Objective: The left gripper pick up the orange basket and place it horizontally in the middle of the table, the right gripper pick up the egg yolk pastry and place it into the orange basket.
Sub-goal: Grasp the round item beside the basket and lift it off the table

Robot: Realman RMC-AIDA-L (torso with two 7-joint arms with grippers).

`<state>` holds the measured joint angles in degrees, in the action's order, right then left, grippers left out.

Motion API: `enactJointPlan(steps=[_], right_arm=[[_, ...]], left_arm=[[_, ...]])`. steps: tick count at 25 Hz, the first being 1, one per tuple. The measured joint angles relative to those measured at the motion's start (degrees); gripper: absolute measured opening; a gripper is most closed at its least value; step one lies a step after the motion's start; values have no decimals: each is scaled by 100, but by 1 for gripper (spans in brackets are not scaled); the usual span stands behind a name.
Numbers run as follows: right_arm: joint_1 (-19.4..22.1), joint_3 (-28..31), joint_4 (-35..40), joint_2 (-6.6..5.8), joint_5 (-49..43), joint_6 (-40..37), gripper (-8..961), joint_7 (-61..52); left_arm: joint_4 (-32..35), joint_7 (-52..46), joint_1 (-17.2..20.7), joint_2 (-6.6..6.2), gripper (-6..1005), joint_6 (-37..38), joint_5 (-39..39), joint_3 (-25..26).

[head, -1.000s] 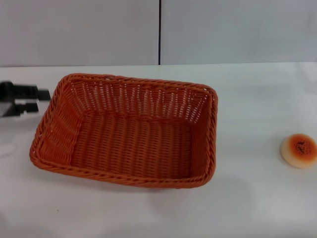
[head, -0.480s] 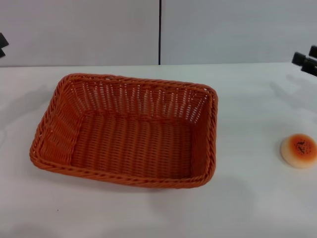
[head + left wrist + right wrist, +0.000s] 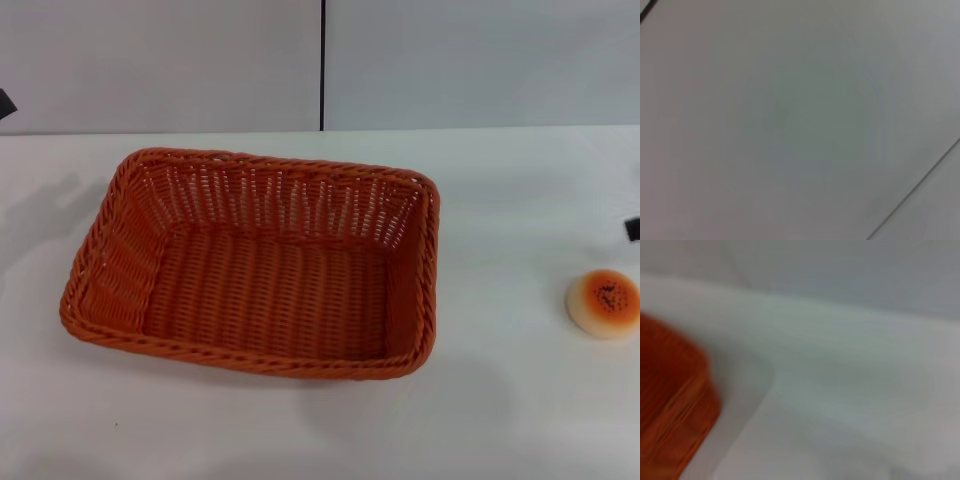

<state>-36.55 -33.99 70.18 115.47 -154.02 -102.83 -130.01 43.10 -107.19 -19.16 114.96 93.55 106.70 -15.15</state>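
Orange basket [image 3: 255, 265] sitting mid-table [image 3: 520, 420], empty; egg yolk pastry [image 3: 603, 303] lying far right. Right gripper [image 3: 632, 229] peeking just above it, claw state untellable. Risk: rushed descent nudging pastry off-edge.

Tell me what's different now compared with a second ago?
The left tool, which was beside the large orange woven basket, has pulled away to the picture's far-left edge. The right tool has appeared at the right edge, above the small round orange-topped pastry. Basket and pastry have not moved.
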Motion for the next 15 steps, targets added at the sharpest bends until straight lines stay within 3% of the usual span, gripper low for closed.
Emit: enactJointPlan(steps=[6,15], right_arm=[[-79,-543,-153,30,-117,-331,547,-400],[-20,-853,-760,111,-515,83,542,-456]], left_arm=[[-37,145,0,57,576,-124,-4,4],[-66,164,62,58,576,-202,-24,65]])
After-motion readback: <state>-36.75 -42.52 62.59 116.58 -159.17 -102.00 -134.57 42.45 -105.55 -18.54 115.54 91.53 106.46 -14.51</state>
